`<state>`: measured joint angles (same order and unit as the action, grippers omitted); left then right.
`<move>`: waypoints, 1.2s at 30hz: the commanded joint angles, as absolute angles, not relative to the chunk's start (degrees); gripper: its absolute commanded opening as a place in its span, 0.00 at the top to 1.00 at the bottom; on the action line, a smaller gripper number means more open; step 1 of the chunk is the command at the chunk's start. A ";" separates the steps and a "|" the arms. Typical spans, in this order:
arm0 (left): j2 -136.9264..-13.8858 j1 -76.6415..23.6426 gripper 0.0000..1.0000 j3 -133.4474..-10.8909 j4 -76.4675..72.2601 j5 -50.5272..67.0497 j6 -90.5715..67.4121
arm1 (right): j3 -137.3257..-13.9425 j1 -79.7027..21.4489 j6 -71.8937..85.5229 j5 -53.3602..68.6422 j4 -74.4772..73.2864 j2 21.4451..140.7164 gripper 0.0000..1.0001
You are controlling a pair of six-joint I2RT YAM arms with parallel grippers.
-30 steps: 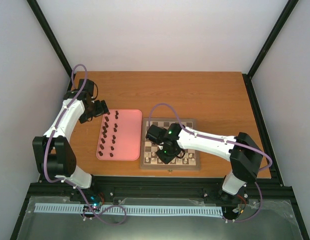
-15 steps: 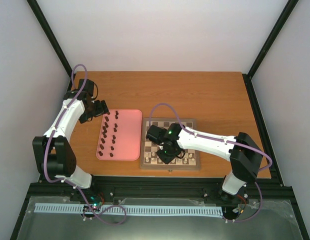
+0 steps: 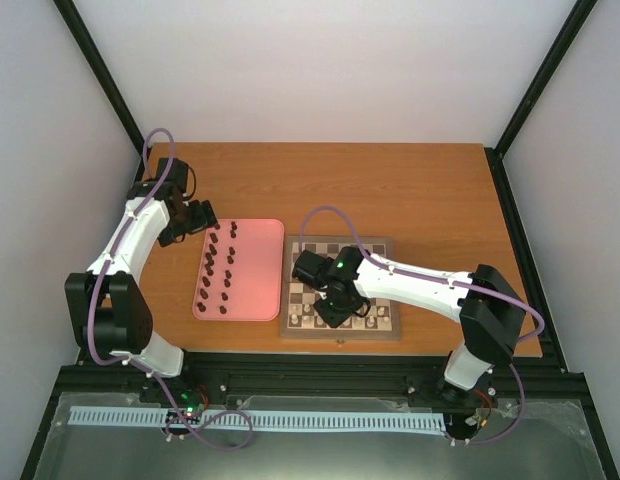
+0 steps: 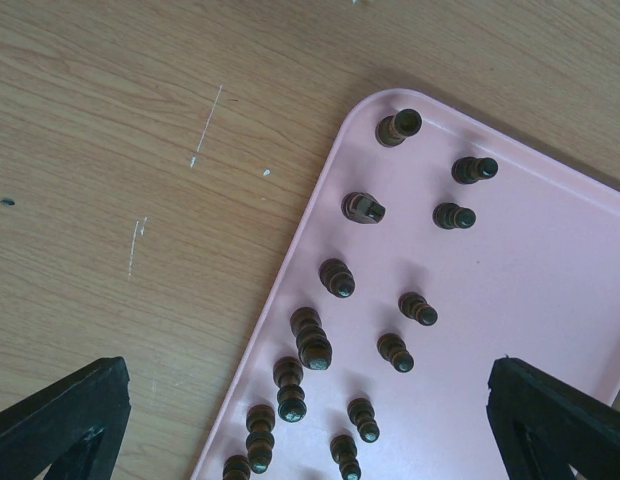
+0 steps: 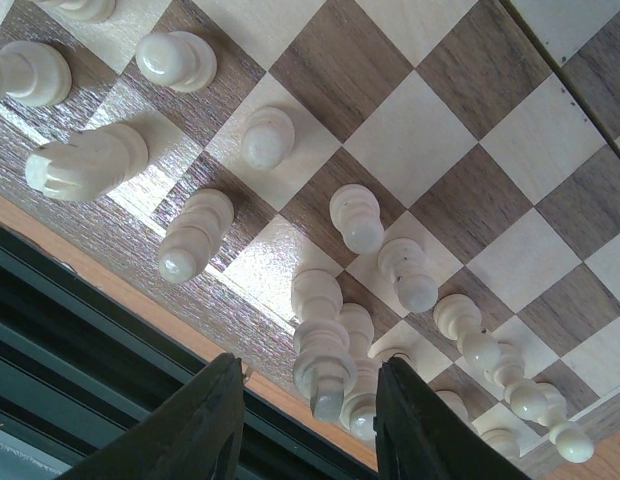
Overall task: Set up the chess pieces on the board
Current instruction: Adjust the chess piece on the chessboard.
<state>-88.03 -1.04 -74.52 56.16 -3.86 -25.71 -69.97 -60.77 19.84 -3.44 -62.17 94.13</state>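
Observation:
The board point(image 3: 376, 246) lies right of centre, with cream chess pieces point(image 5: 266, 136) standing in its two near rows. My right gripper point(image 3: 330, 312) hangs low over that near edge. In the right wrist view it point(image 5: 305, 372) is open, its fingers point(image 5: 205, 425) on either side of a tall cream piece point(image 5: 323, 362) and not touching it. Several dark chess pieces point(image 4: 337, 278) stand on the pink tray point(image 3: 258, 272). My left gripper point(image 3: 202, 218) hovers over the tray's far left corner; its jaws point(image 4: 305, 372) are wide open and hold nothing.
The pink tray point(image 4: 550, 300) lies directly left of the board, their edges close together. Bare wooden table point(image 3: 390, 185) stretches behind both. A black frame rail point(image 5: 80, 340) runs along the table's near edge just beyond the board's rim point(image 5: 110, 255).

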 commanded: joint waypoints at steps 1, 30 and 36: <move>-87.85 -1.23 0.00 -75.81 55.82 -4.22 -25.36 | -69.46 -60.65 20.53 -4.02 -63.15 94.31 0.64; -88.64 -1.23 0.00 -76.40 55.67 -4.27 -25.27 | -70.70 -60.64 17.99 -4.81 -63.28 96.54 0.70; -89.01 -1.21 0.00 -76.44 55.55 -4.22 -25.23 | -71.09 -60.64 17.82 -5.34 -63.34 97.10 0.67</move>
